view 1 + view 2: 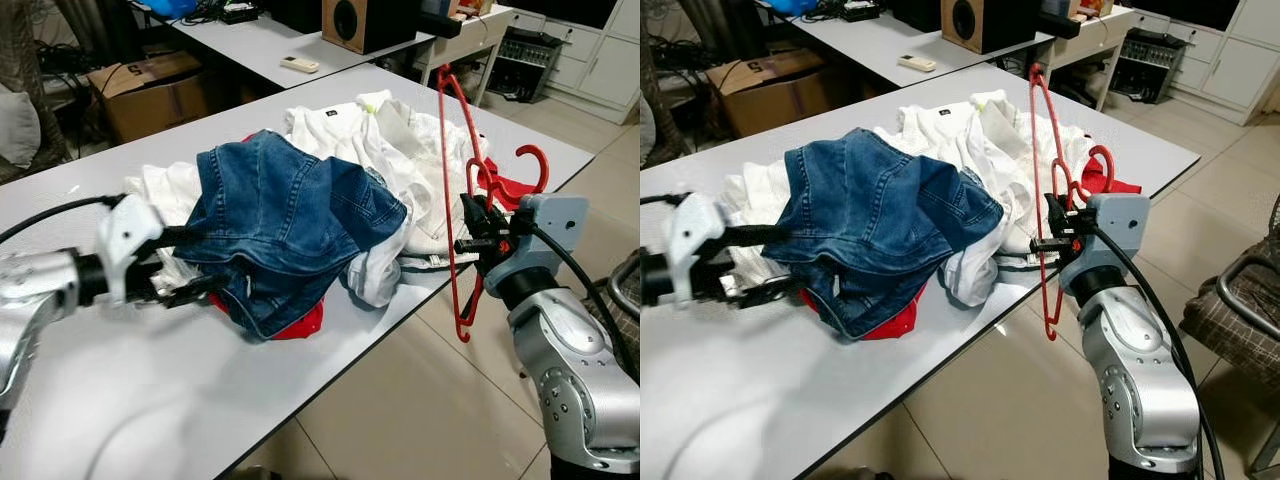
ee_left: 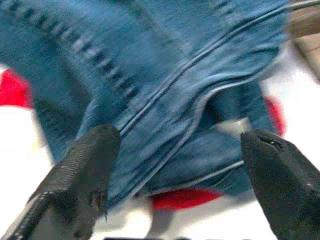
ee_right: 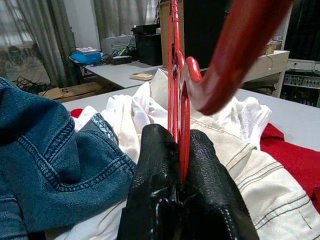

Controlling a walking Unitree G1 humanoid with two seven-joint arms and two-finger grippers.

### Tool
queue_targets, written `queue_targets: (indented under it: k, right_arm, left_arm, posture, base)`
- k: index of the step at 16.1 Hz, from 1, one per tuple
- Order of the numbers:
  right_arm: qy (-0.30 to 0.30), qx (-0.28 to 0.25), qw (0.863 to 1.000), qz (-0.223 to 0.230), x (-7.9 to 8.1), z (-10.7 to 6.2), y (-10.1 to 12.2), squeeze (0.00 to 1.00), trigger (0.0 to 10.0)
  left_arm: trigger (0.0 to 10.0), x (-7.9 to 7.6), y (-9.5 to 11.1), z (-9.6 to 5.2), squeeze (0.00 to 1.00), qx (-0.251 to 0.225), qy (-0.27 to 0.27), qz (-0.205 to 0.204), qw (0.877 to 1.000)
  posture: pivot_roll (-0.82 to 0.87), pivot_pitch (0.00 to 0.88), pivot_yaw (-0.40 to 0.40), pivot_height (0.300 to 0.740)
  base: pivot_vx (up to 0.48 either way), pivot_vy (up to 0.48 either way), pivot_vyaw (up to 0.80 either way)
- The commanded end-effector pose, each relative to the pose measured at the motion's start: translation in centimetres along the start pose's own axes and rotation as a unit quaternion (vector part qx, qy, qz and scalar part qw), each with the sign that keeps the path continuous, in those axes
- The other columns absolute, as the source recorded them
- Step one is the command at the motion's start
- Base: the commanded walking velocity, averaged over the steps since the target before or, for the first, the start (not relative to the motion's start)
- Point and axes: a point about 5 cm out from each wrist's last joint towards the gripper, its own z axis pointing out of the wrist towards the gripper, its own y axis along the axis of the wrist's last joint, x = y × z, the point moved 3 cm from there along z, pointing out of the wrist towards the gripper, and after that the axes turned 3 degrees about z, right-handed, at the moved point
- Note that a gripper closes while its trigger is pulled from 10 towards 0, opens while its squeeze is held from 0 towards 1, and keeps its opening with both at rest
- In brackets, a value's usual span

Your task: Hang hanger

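A red plastic hanger (image 1: 452, 190) stands nearly upright at the table's right edge, its hook (image 1: 535, 160) curling over to the right. My right gripper (image 1: 478, 228) is shut on the hanger (image 3: 179, 90) near its neck, fingers (image 3: 205, 170) pinched on the red bar. A blue denim garment (image 1: 285, 220) lies on top of a pile of white clothes (image 1: 400, 150) and something red. My left gripper (image 1: 190, 265) is open at the pile's left side, its fingers (image 2: 85, 170) either side of the denim (image 2: 175, 90) hem, not closed on it.
The grey table (image 1: 120, 400) has bare surface in front of the pile. A second table behind holds a remote (image 1: 299, 64) and a speaker (image 1: 360, 22). A cardboard box (image 1: 150, 90) sits on the floor far left. A chair (image 1: 1240, 300) stands right.
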Motion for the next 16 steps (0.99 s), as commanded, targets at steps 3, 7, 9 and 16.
queue_targets:
  k: [3, 7, 9, 16]
  right_arm:
    - [0.007, 0.000, 1.000, 0.000, 0.0, 0.1, 0.2, 0.00, 10.0]
    - [0.012, -0.001, 1.000, -0.001, 0.1, 0.2, 0.3, 0.00, 10.0]
    - [0.012, -0.001, 1.000, -0.001, 0.1, 0.3, 0.3, 0.00, 10.0]
    - [0.007, -0.004, 1.000, -0.001, 0.1, 0.2, 0.4, 0.00, 10.0]
  left_arm:
    - [10.0, 1.1, -1.8, -1.5, 0.00, 0.038, 0.075, -0.009, 0.996]
    - [10.0, 2.0, -4.5, -1.4, 0.00, 0.044, 0.148, -0.025, 0.988]
    - [10.0, 1.9, -3.5, -0.5, 0.00, -0.014, 0.156, -0.049, 0.986]
    - [3.8, 1.6, -4.1, 1.9, 0.00, -0.055, 0.153, -0.079, 0.984]
  posture:
    - [-0.12, 0.000, 0.008, 0.740]
    - [-0.12, 0.000, 0.003, 0.740]
    - [-0.13, 0.000, 0.006, 0.740]
    - [-0.15, 0.000, 0.021, 0.740]
  base:
    - [0.000, 0.000, 0.00]
    - [0.000, 0.000, 0.00]
    - [0.000, 0.000, 0.00]
    - [0.000, 0.000, 0.00]
